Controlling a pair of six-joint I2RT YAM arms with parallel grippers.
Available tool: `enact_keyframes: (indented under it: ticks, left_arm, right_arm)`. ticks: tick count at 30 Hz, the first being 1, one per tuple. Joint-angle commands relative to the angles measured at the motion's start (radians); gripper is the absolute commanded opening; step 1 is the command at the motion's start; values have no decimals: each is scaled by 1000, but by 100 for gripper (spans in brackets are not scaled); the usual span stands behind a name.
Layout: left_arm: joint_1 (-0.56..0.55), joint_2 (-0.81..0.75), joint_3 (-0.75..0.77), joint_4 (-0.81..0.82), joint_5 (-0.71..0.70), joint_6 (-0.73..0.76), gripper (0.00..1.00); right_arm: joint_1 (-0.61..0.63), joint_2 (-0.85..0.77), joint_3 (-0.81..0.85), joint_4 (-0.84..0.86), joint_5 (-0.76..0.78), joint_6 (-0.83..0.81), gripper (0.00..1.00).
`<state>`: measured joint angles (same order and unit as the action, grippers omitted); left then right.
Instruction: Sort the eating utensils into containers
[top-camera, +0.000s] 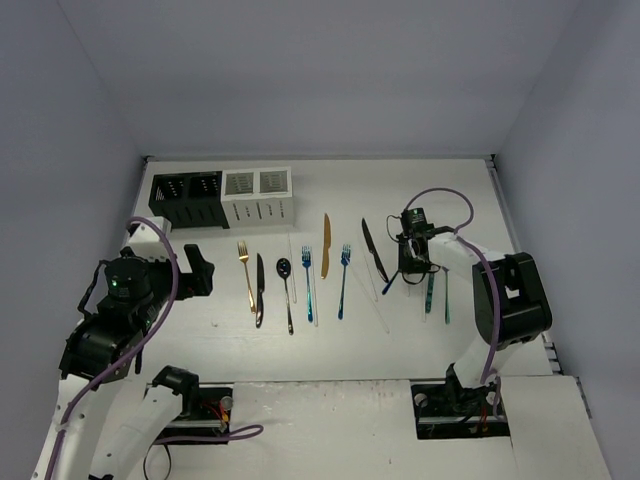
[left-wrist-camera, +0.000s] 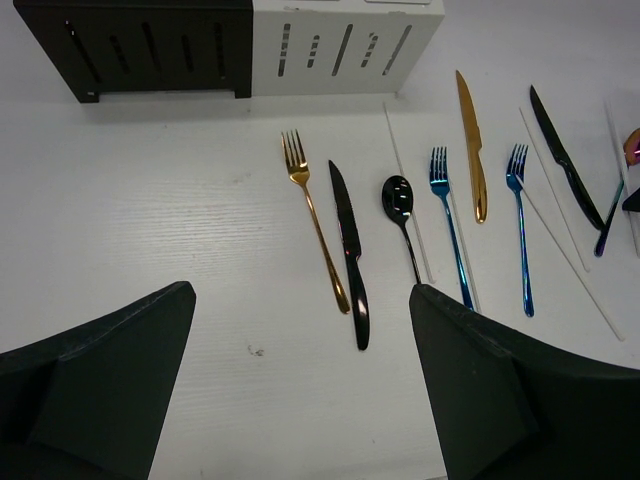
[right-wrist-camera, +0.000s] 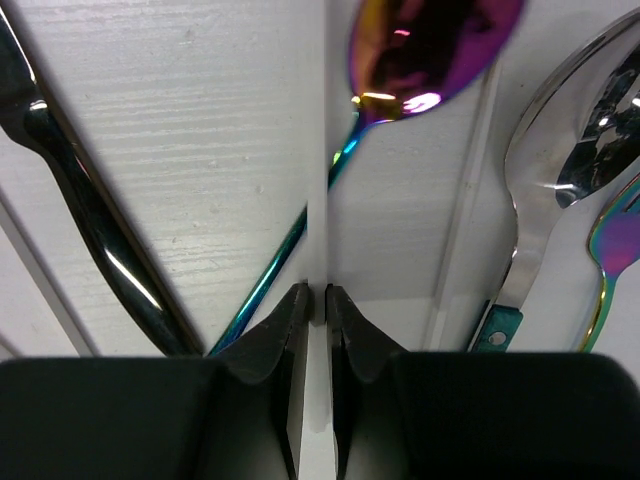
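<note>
pink-purple spoon (right-wrist-camera: 430, 50) and chopstick (right-wrist-camera: 317, 150) run off the right wrist view's top.

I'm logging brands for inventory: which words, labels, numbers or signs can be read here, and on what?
None. No print can be read on the black caddy, the white caddy, the cutlery, or the chopstick in the right gripper.
</note>
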<state>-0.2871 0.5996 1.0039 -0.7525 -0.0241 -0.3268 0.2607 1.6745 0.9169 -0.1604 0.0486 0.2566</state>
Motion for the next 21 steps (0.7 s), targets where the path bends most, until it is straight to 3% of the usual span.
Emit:
enact_keyframes:
  ticks: [1, 10, 13, 21]
  left_arm:
    - [-3, 26, 21, 56, 15, -23, 87]
    - [-4, 71, 91, 62, 90, -80, 87]
    - [-4, 109, 140, 88, 167, -121, 87]
    - [-7, 235, 174, 409, 378, -324, 87]
  right_arm:
    - [17, -43, 2, 5, 24, -38, 1]
    - [145, -245, 61, 5, 51, -108, 0]
    - [251, -322, 100, 5, 10, -147, 0]
    - [499, -451, 203, 59, -88, -172, 0]
